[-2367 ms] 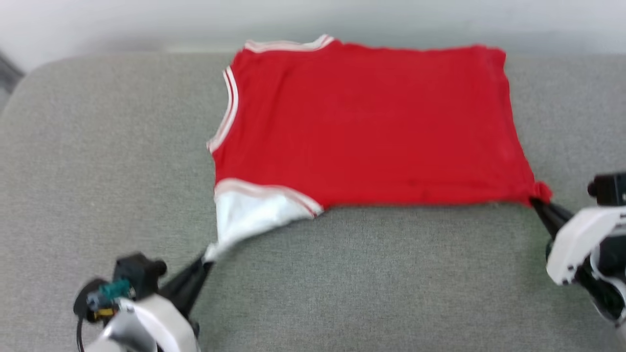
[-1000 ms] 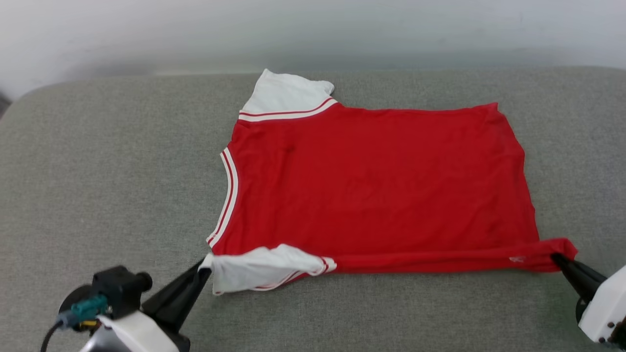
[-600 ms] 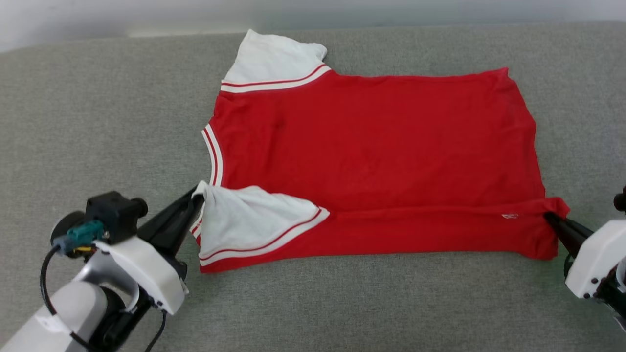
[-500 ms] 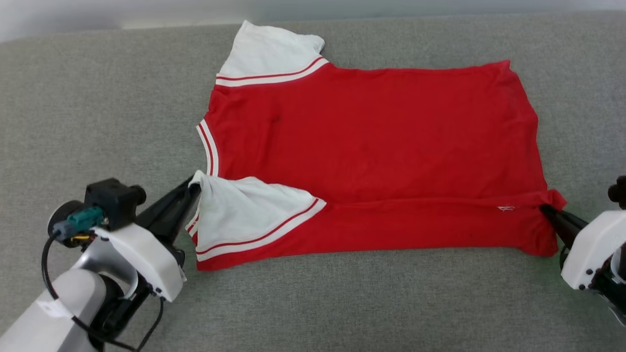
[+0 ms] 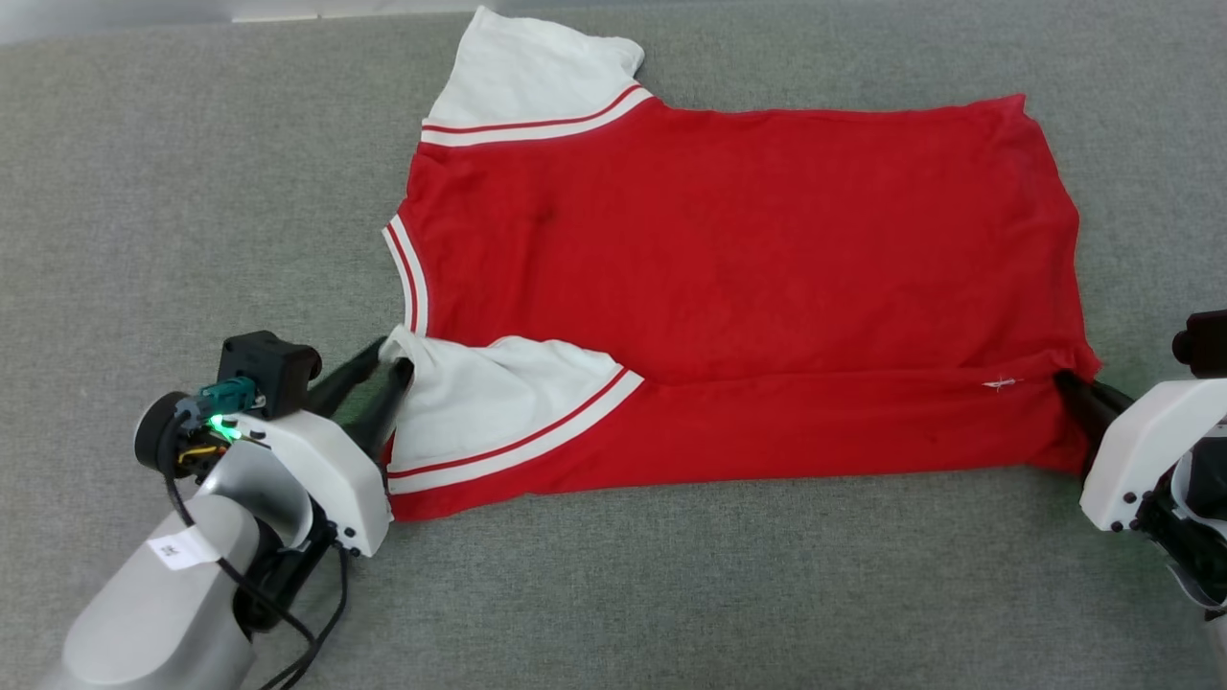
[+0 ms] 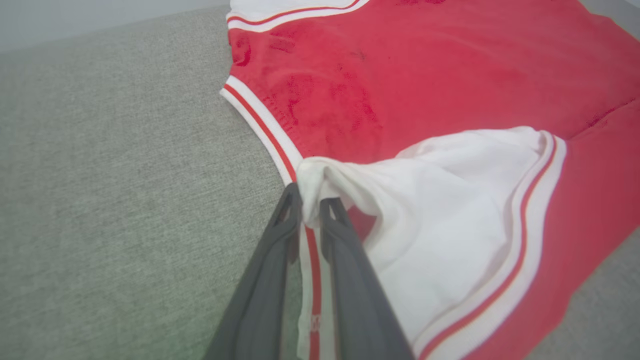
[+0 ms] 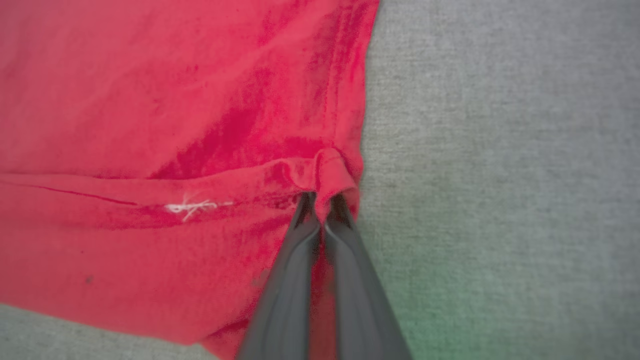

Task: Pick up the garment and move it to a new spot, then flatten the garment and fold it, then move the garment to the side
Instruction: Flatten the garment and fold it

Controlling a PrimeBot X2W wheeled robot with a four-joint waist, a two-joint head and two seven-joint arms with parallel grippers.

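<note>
The garment (image 5: 729,278) lies spread on the grey cushion, red back up, collar to the left. Its near edge is folded over onto the body, the white near sleeve (image 5: 489,393) lying on the red cloth. My left gripper (image 5: 395,353) stands at that sleeve's tip with its fingers slightly parted; in the left wrist view the bunched white sleeve tip (image 6: 320,177) sits loose between the fingertips of the left gripper (image 6: 310,197). My right gripper (image 5: 1066,380) is shut on the garment's hem corner (image 7: 330,170), and the right wrist view shows the right gripper (image 7: 320,197) pinching the red fold.
The grey cushion (image 5: 192,192) reaches only a little past the garment at the back, with free room to the left and along the front. A pale wall (image 5: 96,10) runs along the back edge.
Both grippers carried the near edge up over the garment, making a fold. The left fingers have just parted at the sleeve tip. The head camera has tilted down.
</note>
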